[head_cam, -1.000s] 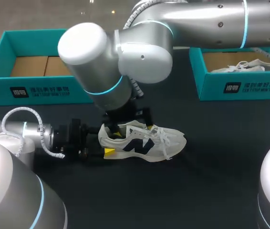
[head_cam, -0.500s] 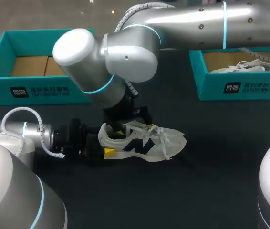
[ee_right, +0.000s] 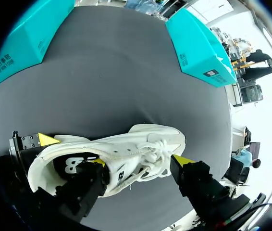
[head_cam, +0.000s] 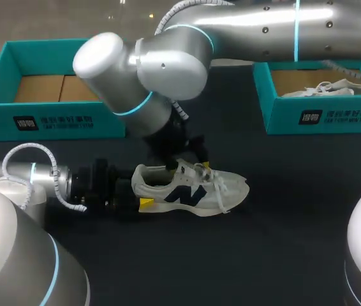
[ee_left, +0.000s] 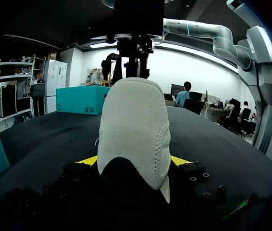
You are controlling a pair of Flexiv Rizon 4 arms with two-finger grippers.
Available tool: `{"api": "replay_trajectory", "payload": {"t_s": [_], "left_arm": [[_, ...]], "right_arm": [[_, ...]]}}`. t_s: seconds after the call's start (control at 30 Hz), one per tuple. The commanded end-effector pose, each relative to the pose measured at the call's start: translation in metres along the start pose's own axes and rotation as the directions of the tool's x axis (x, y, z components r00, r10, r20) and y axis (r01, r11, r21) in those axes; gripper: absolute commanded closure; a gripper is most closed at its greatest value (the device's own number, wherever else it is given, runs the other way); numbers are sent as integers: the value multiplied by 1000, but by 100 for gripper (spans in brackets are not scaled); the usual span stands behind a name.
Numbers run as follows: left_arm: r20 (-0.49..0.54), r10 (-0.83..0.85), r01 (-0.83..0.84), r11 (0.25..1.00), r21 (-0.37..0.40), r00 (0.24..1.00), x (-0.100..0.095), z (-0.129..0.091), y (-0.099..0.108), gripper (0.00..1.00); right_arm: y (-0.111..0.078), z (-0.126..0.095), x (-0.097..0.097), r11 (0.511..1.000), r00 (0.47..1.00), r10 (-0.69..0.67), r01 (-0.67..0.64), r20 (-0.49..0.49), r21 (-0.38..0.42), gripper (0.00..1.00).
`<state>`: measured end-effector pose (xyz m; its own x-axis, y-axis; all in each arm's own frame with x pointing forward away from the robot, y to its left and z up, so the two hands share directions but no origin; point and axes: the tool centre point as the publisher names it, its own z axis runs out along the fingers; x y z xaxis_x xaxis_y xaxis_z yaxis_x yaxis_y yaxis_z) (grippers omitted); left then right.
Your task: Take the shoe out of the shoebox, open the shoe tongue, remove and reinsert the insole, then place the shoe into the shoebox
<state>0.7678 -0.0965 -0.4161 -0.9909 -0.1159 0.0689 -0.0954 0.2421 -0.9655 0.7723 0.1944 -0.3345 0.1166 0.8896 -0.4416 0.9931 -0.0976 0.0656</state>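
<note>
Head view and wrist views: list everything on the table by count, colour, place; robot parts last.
white sneaker with a navy logo: 1, white, mid-table.
left teal cardboard shoebox: 1, teal, far left.
right teal cardboard shoebox: 1, teal, far right.
second white shoe: 1, white, inside the right shoebox.
black table: 1, under everything.
left gripper: 1, yellow-tipped, shut on the sneaker's heel.
right gripper: 1, yellow-tipped, open, one finger inside the sneaker's opening.

Black tabletop (head_cam: 282, 255), second teal box (head_cam: 282, 115) at far right, another white shoe (head_cam: 331, 88) lying inside
</note>
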Motion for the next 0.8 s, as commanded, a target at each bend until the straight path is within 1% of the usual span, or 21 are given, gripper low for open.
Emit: {"api": "replay_trajectory", "payload": {"t_s": [0.03, 0.1, 0.17, 0.2, 0.23, 0.27, 0.3, 0.37, 0.4, 0.53, 0.8], "left_arm": [[2, -1, 1, 1000, -2, 1000, 1, -1, 1, 100], [2, -1, 1, 1000, -2, 1000, 1, -1, 1, 100], [2, -1, 1, 1000, -2, 1000, 1, -1, 1, 100], [2, -1, 1, 1000, -2, 1000, 1, -1, 1, 100], [2, -1, 1, 1000, -2, 1000, 1, -1, 1, 100], [2, -1, 1, 1000, -2, 1000, 1, -1, 1, 100], [2, -1, 1, 1000, -2, 1000, 1, -1, 1, 100], [2, -1, 1, 1000, -2, 1000, 1, -1, 1, 100], [2, -1, 1, 1000, -2, 1000, 1, -1, 1, 100], [2, -1, 1, 1000, -2, 1000, 1, -1, 1, 100], [2, -1, 1, 1000, -2, 1000, 1, -1, 1, 100]], "right_arm": [[1, -9, -19, 985, 978, 144, -128, -149, 113, 33], [1, -11, -18, 974, 961, 172, -132, -217, 184, 51], [0, -11, -18, 964, 944, 200, -142, -263, 226, 58], [0, -10, -17, 958, 935, 210, -138, -286, 252, 65], [-1, -10, -16, 951, 922, 227, -141, -312, 276, 69], [-1, -9, -16, 944, 913, 243, -145, -328, 295, 81], [-1, -8, -15, 940, 906, 252, -145, -341, 309, 90], [-2, -7, -15, 929, 888, 278, -150, -367, 338, 95], [-3, -6, -15, 923, 876, 292, -152, -383, 354, 100], [-2, -3, -19, 910, 854, 324, -164, -408, 381, 100], [8, 9, -40, 899, 826, 380, -225, -417, 375, 100]]}}
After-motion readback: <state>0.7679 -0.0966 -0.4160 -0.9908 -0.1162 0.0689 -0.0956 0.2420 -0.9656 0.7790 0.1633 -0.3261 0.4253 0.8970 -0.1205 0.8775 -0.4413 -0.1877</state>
